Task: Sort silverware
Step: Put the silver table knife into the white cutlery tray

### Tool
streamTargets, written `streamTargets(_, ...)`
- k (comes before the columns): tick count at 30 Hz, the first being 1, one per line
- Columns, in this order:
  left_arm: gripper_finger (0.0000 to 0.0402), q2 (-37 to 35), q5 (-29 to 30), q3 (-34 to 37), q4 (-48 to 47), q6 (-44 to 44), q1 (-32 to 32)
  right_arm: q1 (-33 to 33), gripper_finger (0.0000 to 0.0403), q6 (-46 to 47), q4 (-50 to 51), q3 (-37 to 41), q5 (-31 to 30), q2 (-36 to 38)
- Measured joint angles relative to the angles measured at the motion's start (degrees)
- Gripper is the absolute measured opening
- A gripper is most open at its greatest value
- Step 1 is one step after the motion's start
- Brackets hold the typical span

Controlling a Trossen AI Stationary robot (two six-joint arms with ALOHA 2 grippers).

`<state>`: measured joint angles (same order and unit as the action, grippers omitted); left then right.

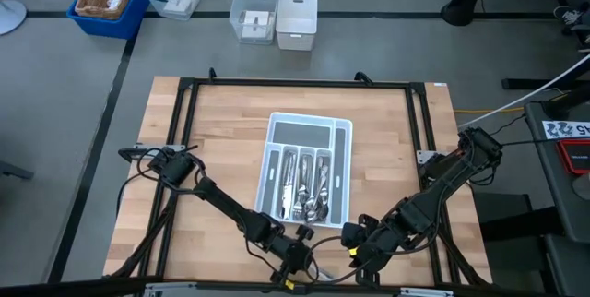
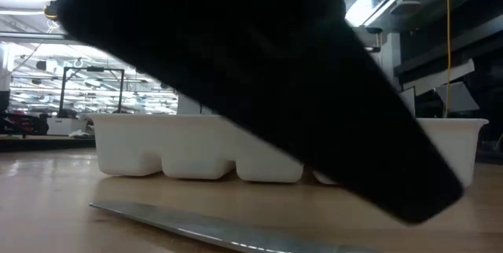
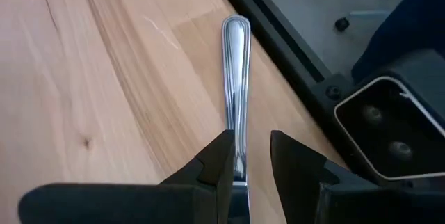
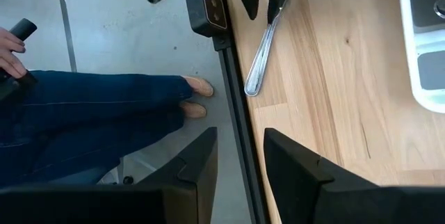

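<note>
Left gripper [image 3: 250, 165], parted around a knife [image 3: 236, 92] near the tray [image 1: 343, 154], handle pointing away; right gripper [image 4: 240, 158] parted, empty.

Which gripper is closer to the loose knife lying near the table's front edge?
Left. The left gripper has its fingers around the knife; the right gripper hovers apart, beside it.

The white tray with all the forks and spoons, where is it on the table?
In the high view the white tray sits in the middle of the wooden table, with both arms' tools nearer the front edge.
</note>
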<state>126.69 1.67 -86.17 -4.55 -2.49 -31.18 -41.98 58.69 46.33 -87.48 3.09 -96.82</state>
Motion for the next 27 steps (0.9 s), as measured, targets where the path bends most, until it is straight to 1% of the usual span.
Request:
streamTargets(7,0.0086,0.54,0.77,0.00,-0.69,2.51,0.13,-0.02,0.0120,-0.01,0.01,0.00,-0.63,0.00)
streamTargets(9,0.0086,1.28,1.72,0.04,-1.14,2.57,0.13,0.00,0.0120,-0.01,0.01,0.00,-1.07,0.00)
streamTargets(14,0.0086,2.54,1.92,-0.26,-0.66,2.71,0.20,-0.02,0.0120,-0.04,-0.35,0.02,-1.11,0.00)
streamTargets(16,0.0086,2.54,2.10,-0.36,-1.92,2.72,0.20,-0.01,0.0120,-0.01,-0.36,0.02,-1.11,0.00)
streamTargets(22,0.0081,2.32,2.16,-0.60,-7.16,-3.23,0.08,-0.02,0.0120,-0.03,-0.42,0.02,-1.44,0.00)
streamTargets(27,0.0054,1.60,1.92,-0.64,-11.38,-8.43,-0.31,-0.02,0.0120,-0.01,-0.39,0.02,-1.36,0.00)
